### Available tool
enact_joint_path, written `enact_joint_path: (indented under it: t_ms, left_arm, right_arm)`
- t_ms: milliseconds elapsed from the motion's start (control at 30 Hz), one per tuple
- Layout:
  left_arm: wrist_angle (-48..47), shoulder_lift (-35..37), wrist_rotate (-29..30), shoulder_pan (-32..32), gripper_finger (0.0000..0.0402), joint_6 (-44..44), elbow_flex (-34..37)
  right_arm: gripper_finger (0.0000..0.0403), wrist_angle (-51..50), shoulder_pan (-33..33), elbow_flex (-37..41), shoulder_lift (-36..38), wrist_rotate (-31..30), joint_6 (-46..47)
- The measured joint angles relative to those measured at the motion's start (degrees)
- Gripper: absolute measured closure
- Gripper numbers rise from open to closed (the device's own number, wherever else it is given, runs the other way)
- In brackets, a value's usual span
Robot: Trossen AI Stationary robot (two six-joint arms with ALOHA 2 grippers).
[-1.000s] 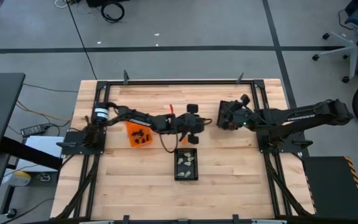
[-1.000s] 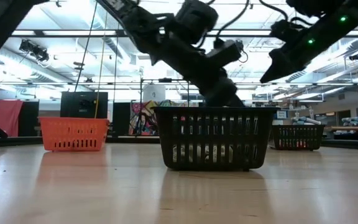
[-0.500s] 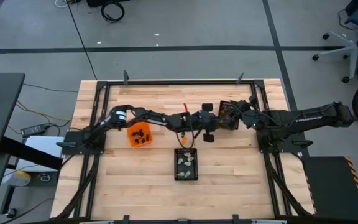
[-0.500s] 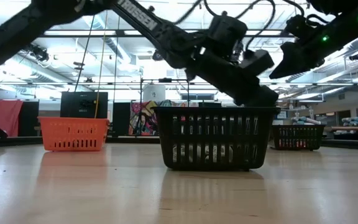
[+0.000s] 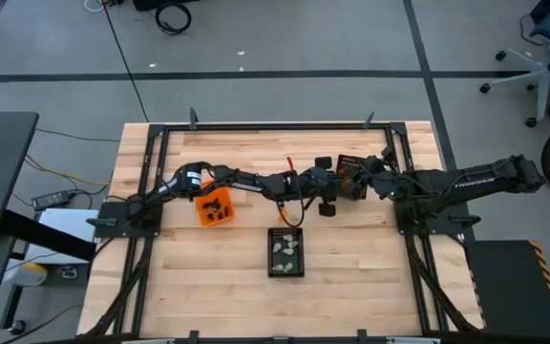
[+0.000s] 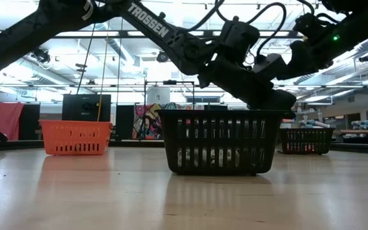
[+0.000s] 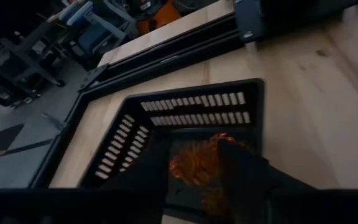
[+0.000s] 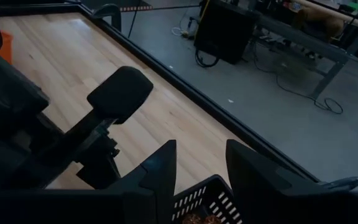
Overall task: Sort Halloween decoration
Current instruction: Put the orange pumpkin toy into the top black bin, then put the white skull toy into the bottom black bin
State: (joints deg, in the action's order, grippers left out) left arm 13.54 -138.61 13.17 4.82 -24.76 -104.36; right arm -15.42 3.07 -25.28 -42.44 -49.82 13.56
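Reaching across the table (image 5: 208, 277), the left end effector (image 5: 337, 182), fingers parted and empty, hangs over a black bin (image 7: 185, 130) of orange decoration pieces (image 7: 194, 165); the right end effector (image 8: 197, 165) stands open alongside.

Table (image 5: 351, 248) pale smooth wood; bins black (image 6: 219, 142) and orange (image 6: 75, 137) slotted plastic; frame (image 5: 256, 126) matt black metal.

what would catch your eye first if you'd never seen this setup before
Most striking are the two dark arms stretched across the table, their claws meeting over a black mesh bin on the right side, at the far edge: the left claw hangs above orange pieces in that bin, with the right claw at its rim. Next, the orange bin on the left holds dark pieces, and another black bin in the middle holds pale ones.
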Motion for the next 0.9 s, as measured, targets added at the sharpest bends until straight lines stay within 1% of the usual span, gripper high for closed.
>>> enact_joint_path:
  t_ms: [133, 233, 400, 600, 733, 833, 900]
  left_arm:
    - [0.0, 0.0, -0.6, 0.0, 0.0229, 0.1, 0.0]
    - [-1.2, 0.6, -0.6, 0.0, 0.0221, -0.2, 0.0]
    - [-7.6, 3.3, -0.4, -0.2, 0.0225, -0.3, -0.1]
    - [-18.7, 7.4, 1.4, -0.2, 0.0247, 0.1, 0.3]
    - [-21.8, 11.0, 2.2, -0.6, 0.0262, 0.6, 3.7]
    - [-21.7, 15.0, 2.9, -1.2, 0.0272, 0.7, 9.0]
    - [-20.9, 18.2, 3.2, -1.7, 0.028, 0.7, 13.2]
  right_arm:
    - [0.026, 0.0, 0.0, 0.0, 0.0, 0.2, 0.2]
    - [0.026, 0.0, 0.0, 0.0, 0.0, 0.2, 0.2]
    - [0.026, -0.9, 0.0, 0.0, 0.0, 0.2, 0.2]
    - [0.026, -1.4, 0.0, 0.0, 0.1, 0.3, 0.2]
    - [0.026, -1.6, 0.0, -0.1, 0.1, 2.9, 0.2]
    - [0.026, -1.5, 0.0, -0.1, -0.1, 6.3, 0.0]
    - [0.026, -1.4, 0.3, -0.1, -0.5, 10.1, -0.4]
